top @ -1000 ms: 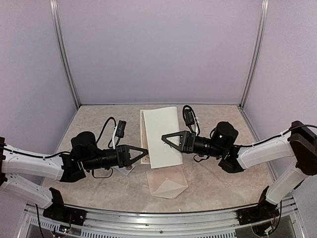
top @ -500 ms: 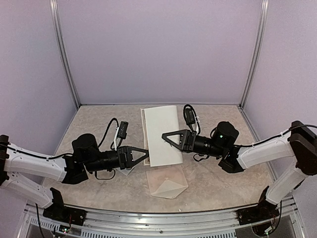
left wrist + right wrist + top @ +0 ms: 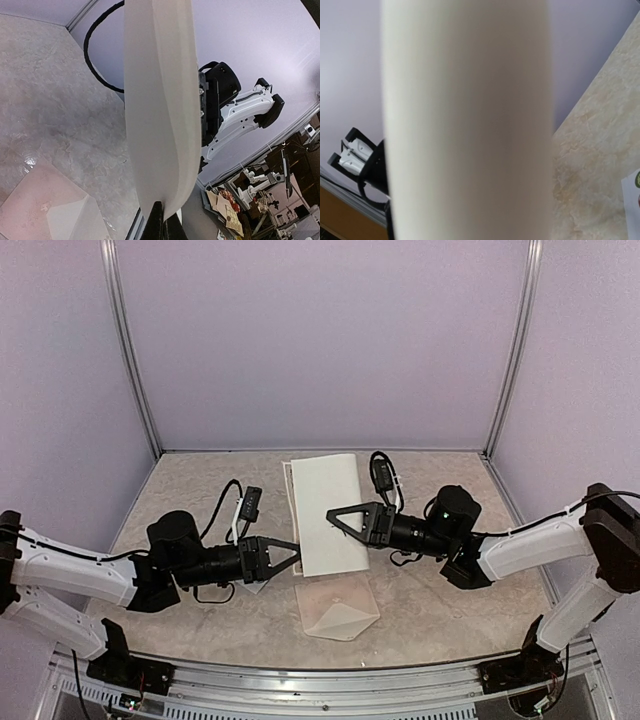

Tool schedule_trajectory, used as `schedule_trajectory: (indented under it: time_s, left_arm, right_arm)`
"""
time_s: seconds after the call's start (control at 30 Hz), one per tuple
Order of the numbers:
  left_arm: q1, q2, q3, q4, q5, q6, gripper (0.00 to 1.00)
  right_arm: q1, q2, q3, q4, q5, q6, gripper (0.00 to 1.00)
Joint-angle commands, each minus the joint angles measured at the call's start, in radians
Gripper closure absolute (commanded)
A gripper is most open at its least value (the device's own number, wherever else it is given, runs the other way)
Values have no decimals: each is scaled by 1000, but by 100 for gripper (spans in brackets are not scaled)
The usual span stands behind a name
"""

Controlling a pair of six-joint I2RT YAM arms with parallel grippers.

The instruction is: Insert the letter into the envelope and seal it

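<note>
The letter [image 3: 322,490], bowed with its white back up, hangs just behind the open envelope [image 3: 337,608]. The left gripper [image 3: 298,551] is pinched tight on its near corner. The right gripper [image 3: 333,520] meets the opposite edge, but I cannot tell if it grips. I would align both edges before creasing. Below is a marbled tabletop [image 3: 190,490], enclosed by lilac walls [image 3: 320,340].

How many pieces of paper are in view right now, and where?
3. The letter, lifted at centre, pinched by the left gripper; the envelope, flat nearer the bases; a white sticker sheet, mostly hidden beneath that gripper.
</note>
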Motion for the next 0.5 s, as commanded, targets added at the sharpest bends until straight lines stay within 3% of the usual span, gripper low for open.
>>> schedule_trajectory:
  time_s: [0.0,0.47]
  left_arm:
    - [-11,21,-11,40,29,-9,100]
    - [-12,26,-17,71,43,-21,100]
  right_arm:
    - [-3,6,32,12,2,1,70]
    - [7,23,83,-37,-66,-44,68]
